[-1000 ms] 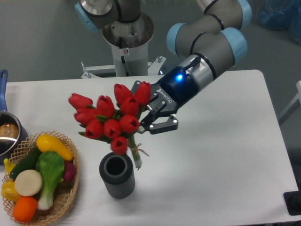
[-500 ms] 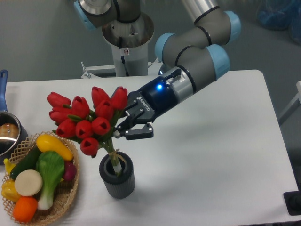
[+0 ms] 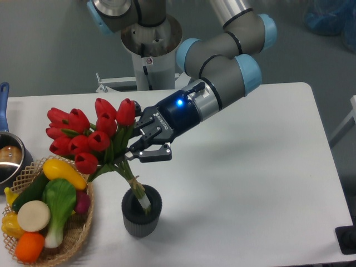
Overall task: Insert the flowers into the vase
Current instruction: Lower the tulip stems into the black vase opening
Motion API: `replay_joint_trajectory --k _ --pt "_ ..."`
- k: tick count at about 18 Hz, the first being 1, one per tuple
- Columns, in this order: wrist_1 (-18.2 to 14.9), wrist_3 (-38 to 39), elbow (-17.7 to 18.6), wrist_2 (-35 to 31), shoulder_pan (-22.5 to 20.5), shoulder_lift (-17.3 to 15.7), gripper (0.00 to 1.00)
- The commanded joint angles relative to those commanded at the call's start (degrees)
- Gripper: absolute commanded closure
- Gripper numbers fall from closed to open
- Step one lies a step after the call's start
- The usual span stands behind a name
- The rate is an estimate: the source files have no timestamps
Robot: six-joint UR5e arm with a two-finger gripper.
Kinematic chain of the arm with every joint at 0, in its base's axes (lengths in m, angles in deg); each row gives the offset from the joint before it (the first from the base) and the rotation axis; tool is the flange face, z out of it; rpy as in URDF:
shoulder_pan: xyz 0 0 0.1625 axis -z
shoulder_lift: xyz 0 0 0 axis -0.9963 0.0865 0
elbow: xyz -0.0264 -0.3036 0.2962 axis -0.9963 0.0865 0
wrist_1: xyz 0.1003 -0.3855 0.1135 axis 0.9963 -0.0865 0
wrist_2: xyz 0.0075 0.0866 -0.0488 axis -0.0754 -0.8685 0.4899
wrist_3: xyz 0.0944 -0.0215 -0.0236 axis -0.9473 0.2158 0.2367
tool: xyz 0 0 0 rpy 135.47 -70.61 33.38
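Note:
The flowers, red tulip buds with green leaves, lean to the left above the vase. Their pale stem ends reach down into the vase's round mouth and rest against its inner wall. The vase is a dark grey ribbed cylinder standing upright near the table's front edge. My gripper comes in from the right, just above the vase, and is shut on the flowers at the leafy part below the buds. The buds hang out over the wicker basket.
A wicker basket of toy vegetables sits at the front left, close beside the vase. A metal pot with a blue handle stands at the left edge. The robot's base column rises behind the table.
My gripper has carried the flowers left and down. The stem ends, beside the vase a second ago, now sit inside its mouth, and the bunch leans further left.

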Motion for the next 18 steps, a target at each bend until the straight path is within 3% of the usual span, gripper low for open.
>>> replay_joint_trajectory --k 5,18 --pt "0.0 1.1 0.1 0.1 0.4 -1.9 0.67" --pt "-0.2 1.2 -2.1 -0.2 0.8 1.3 0.67"
